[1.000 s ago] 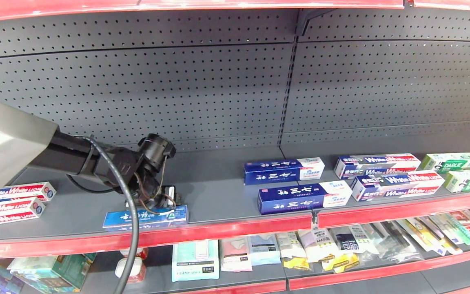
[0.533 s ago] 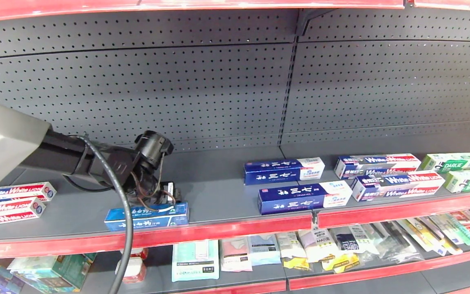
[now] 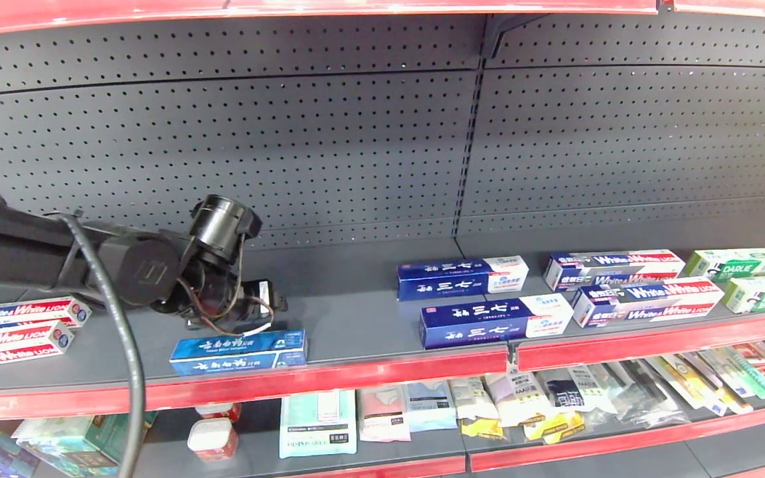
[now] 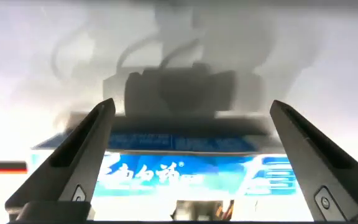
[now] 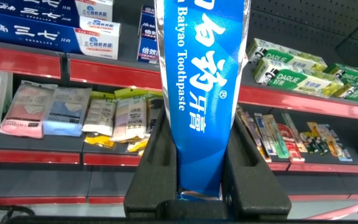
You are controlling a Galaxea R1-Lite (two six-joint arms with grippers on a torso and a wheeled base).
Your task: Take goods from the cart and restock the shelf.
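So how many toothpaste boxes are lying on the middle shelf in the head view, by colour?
Light blue box: 1
Dark blue boxes: 2
Red-and-white boxes: 4
Green boxes: 2
Total: 9

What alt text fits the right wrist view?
The right gripper clamps a blue tube of toothpaste, held on end. Behind it, red-edged shelves carry toothpaste boxes above and flat packets below.
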